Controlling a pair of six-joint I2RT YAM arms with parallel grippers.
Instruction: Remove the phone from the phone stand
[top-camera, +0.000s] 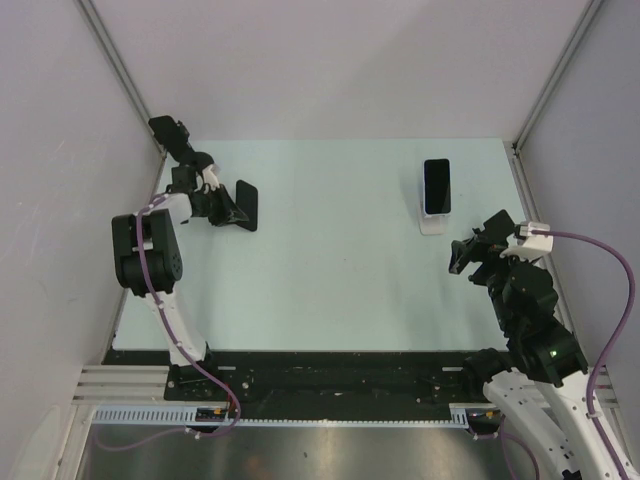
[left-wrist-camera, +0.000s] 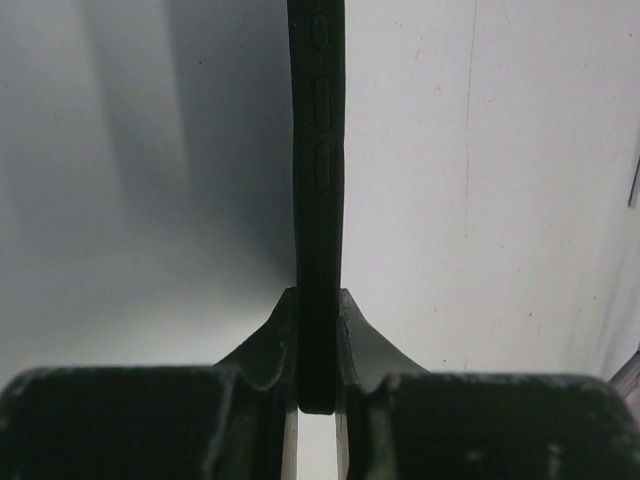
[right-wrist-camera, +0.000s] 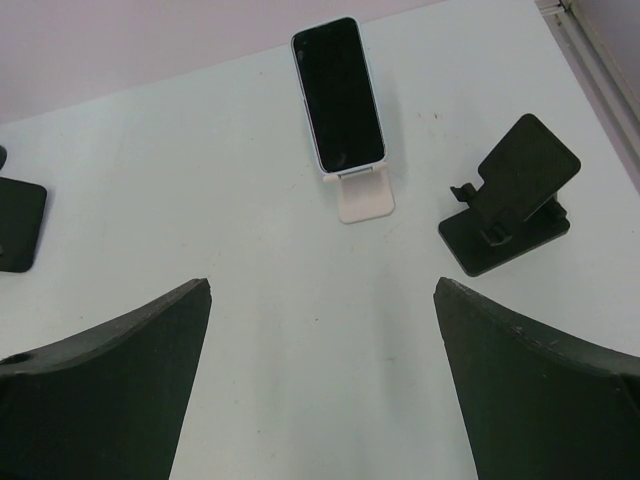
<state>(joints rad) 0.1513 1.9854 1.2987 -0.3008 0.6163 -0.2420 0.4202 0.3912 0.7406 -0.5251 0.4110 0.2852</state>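
A phone (right-wrist-camera: 338, 95) with a pale rim leans screen-up on a white phone stand (right-wrist-camera: 365, 197), at the far right of the table (top-camera: 436, 186). My right gripper (right-wrist-camera: 322, 290) is open with nothing in it. It hovers well short of that phone, near the right side (top-camera: 460, 257). At the far left, my left gripper (top-camera: 222, 205) is shut on a second, black phone (top-camera: 247, 205). This phone stands on edge, and its thin side with buttons (left-wrist-camera: 318, 150) is clamped between the fingers (left-wrist-camera: 318, 300).
An empty black phone stand (right-wrist-camera: 510, 195) sits to the right of the white one. Grey walls enclose the table on three sides, and a metal rail (top-camera: 530, 200) runs along the right edge. The pale green tabletop (top-camera: 340, 270) lies between the two arms.
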